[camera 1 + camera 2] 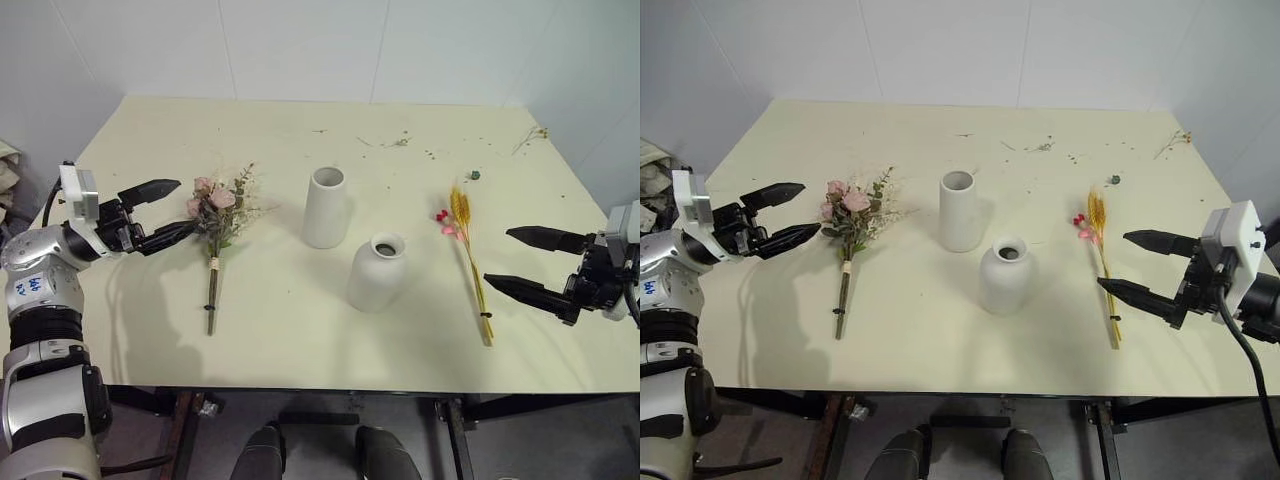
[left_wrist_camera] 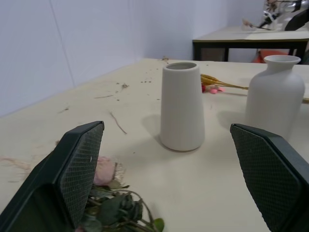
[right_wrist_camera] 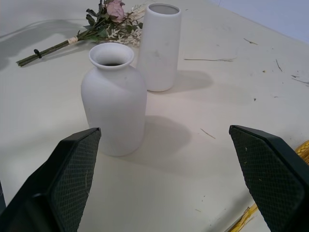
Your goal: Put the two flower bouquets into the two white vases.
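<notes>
Bench edge: nearest you; pale yellow top, dry bits scattered toward the far side.
Left hand: your fingers are spread wide, holding nothing. It hovers just beside the flower heads of the rose bunch; you can't tell from these views whether a tip touches them.
Right hand: spread wide too, nothing in it. It sits just right of the wheat bundle, pointing in toward the middle.
Rose bunch: lies flat on your left part of the bench, pink heads toward the far side, tied brown stem toward you.
Wheat bundle: lies flat on your right, gold ears and small red and pink blossoms at the far end, stems toward you.
Tall vase: upright at centre, wide mouth.
Short vase: upright, narrow neck, near the tall one, closer to you and to its right. Both vases stand between the two bunches.
</notes>
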You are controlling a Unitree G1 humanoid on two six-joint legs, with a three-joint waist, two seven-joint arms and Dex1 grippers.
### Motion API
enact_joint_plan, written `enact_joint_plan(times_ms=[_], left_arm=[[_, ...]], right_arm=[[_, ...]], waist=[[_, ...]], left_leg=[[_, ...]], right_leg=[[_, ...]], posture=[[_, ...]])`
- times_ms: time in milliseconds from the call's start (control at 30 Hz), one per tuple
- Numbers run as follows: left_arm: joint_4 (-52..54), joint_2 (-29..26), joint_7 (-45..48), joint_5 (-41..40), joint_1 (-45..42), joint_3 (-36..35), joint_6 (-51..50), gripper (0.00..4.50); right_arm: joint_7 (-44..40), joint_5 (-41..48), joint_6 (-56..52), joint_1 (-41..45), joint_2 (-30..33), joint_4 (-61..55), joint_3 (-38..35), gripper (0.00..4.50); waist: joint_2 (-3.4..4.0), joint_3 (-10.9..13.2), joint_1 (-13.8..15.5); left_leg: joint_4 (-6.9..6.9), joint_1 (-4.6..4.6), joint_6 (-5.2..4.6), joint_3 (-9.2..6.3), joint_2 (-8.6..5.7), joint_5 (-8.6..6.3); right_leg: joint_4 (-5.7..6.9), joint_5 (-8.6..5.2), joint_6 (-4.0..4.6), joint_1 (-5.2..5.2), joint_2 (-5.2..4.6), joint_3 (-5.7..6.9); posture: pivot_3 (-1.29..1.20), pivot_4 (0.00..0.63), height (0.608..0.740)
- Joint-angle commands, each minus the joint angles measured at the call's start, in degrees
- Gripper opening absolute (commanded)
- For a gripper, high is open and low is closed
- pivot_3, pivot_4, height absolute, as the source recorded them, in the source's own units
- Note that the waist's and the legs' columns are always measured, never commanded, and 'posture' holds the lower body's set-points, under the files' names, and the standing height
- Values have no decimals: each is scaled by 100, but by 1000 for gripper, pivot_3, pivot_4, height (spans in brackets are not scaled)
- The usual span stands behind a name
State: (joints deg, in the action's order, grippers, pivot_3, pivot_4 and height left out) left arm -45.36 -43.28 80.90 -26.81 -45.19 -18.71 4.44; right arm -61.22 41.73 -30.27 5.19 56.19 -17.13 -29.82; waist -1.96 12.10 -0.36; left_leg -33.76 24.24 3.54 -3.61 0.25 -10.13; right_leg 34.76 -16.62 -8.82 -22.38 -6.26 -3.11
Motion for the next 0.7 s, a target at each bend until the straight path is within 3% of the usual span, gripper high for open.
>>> enact_joint_plan(times_ms=[33, 200, 433, 700], left_arm=[[140, -54, 83, -83, -179, -58, 29, 4473], [220, -1, 153, -159, -105, -107, 2, 4473], [394, 110, 531, -379, -147, -127, -251, 4473], [537, 185, 557, -472, -301, -161, -343, 4473]], right_arm=[[84, 95, 23, 21, -30, -167, -189, 4500], [343, -8, 94, 95, -189, -160, -92, 4500], [1065, -832, -297, 287, 130, 194, 461, 4500], [1730, -1301, -943, 1266, -132, 909, 1402, 4500]], waist=[[0, 0, 4], [0, 0, 9], [0, 0, 11], [2, 1, -24]], left_leg=[[0, 0, 0, 0, 0, 0], [0, 0, 0, 0, 0, 0], [-1, 0, 0, 0, -1, 0], [3, 1, 0, 4, 1, 0]], right_leg=[[0, 0, 0, 0, 0, 0], [-1, 1, -1, 1, 0, 0], [-2, -9, 18, 0, -1, 0], [0, -5, 9, -7, 1, -6]], posture=[[0, 150, 740], [0, 150, 740], [0, 150, 740], [0, 150, 740]])
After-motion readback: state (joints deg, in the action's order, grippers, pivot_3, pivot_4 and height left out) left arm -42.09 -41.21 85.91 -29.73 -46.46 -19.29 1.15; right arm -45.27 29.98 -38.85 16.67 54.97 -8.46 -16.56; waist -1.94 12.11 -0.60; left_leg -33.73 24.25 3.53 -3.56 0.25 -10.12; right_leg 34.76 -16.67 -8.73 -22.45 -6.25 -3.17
